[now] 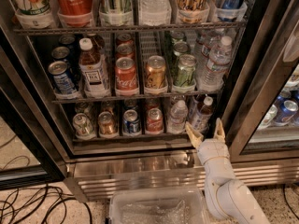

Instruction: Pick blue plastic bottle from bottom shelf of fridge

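The clear bottle (pixel 177 116) is being passed over, just left of the fingers (pixel 193 133). The approach is being made: the gripper (pixel 204 129) is being presented at the fridge's (pixel 140 171) bottom shelf, fingers spread wide, with the blue bottle (pixel 202 113) standing just beyond them, not yet enclosed. A forward reach and then a closing are being called for.

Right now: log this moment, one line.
claw open | at blue plastic bottle | fridge bottom shelf | not grasped

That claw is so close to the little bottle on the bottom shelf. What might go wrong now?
The open claw sits right before the blue plastic bottle. One finger may knock the clear water bottle close beside it; the other may catch the fridge frame nearby.
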Action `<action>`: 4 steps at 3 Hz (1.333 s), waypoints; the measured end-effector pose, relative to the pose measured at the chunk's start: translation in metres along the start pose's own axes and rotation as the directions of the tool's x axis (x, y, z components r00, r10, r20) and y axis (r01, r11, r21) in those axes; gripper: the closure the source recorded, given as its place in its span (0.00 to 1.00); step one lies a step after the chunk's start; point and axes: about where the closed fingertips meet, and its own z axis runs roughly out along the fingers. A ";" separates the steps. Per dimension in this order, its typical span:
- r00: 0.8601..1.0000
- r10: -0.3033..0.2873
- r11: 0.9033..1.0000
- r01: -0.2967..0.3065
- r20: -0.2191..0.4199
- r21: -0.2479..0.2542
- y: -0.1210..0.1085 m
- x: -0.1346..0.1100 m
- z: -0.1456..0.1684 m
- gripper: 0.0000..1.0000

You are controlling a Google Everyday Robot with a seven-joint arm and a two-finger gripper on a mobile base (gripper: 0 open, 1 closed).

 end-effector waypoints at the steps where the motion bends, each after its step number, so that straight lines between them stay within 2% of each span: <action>1: 1.000 0.007 1.000 -0.007 -0.002 -0.004 0.001 0.000 0.001 0.28; 2: 1.000 0.022 1.000 -0.022 -0.003 -0.019 0.002 0.001 0.005 0.29; 3: 0.999 0.029 1.000 -0.029 -0.015 -0.009 -0.003 0.006 0.007 0.31; 4: 0.999 0.027 1.000 -0.026 -0.028 0.010 -0.009 0.011 0.009 0.38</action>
